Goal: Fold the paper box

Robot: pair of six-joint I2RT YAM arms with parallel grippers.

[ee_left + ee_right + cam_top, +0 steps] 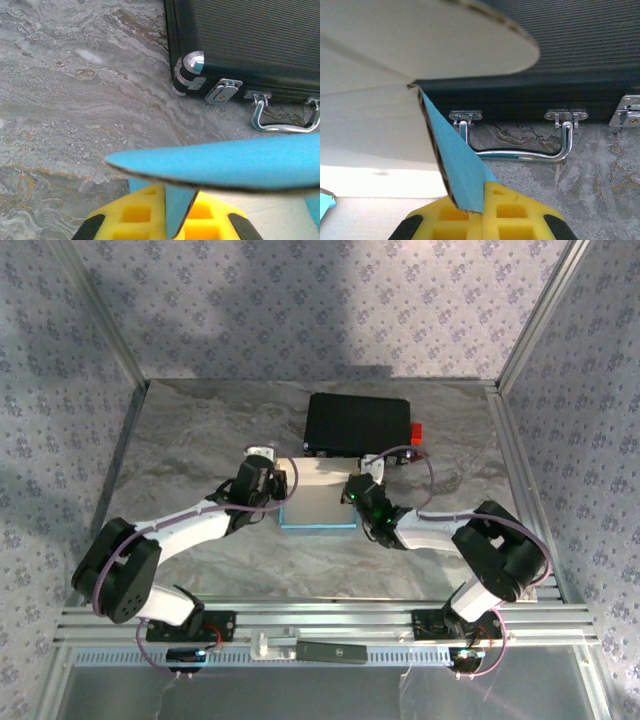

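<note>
Now we see the paper box (318, 502) lying on the marble-patterned table (190, 440) just in front of the black case (358, 424), on the case's near side toward the arm bases, with its back edge close to the case's front wall. From above the cardboard shows its white face, with a cyan strip along the edge farthest from the case. We find the left gripper (284, 476) at the box's left side, just in front of the case's front left corner. The right gripper (353, 487) is at the box's right side, in front of the case's front wall near its middle. In the left wrist view its yellow fingers (135, 212) are drawn together with a blue flap of the box running down between them, so we read that gripper as pinched tight on the cardboard. Another blue panel lifts across above the fingers, and beyond it stand the case's chrome corner, a latch (223, 91) and the carrying handle (285, 120). In the right wrist view the jaws are likewise closed, with a blue flap going down between them. A white panel curves overhead toward the case, whose handle lies straight ahead. A small red part (417, 432) juts out at the case's right end.
</note>
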